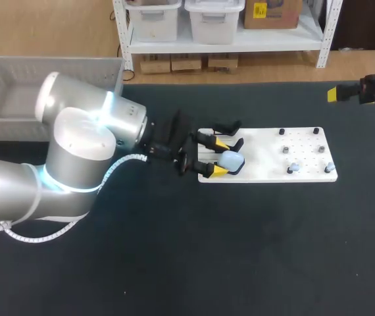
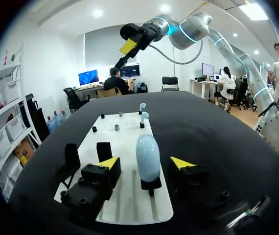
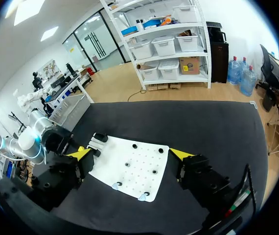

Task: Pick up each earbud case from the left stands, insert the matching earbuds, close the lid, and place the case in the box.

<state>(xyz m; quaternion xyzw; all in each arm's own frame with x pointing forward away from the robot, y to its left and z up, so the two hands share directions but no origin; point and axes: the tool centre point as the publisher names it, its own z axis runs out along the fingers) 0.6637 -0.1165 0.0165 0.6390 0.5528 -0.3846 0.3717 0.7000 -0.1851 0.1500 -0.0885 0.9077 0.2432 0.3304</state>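
Earbud case [image 2: 148, 155], pale blue with its lid closed, stands upright on a small black stand at the near end of the white board [image 2: 129, 133]. The left gripper [image 2: 145, 163] is spread around it, one yellow tip on each side, and neither finger appears to touch the shell. Just beside the case, two empty black stands [image 2: 104, 151] rise from the same end of the board. Further along the board come a few short black pegs [image 2: 116, 128], and at its far end two pale earbuds [image 2: 143, 116] sit on posts. Beyond the board, the right gripper [image 3: 129, 152] hangs above the black table [image 1: 240, 250], well apart from everything, fingers wide apart and holding nothing. In the head view the grey box [image 1: 56, 60] sits behind the left arm at the table's far left corner.
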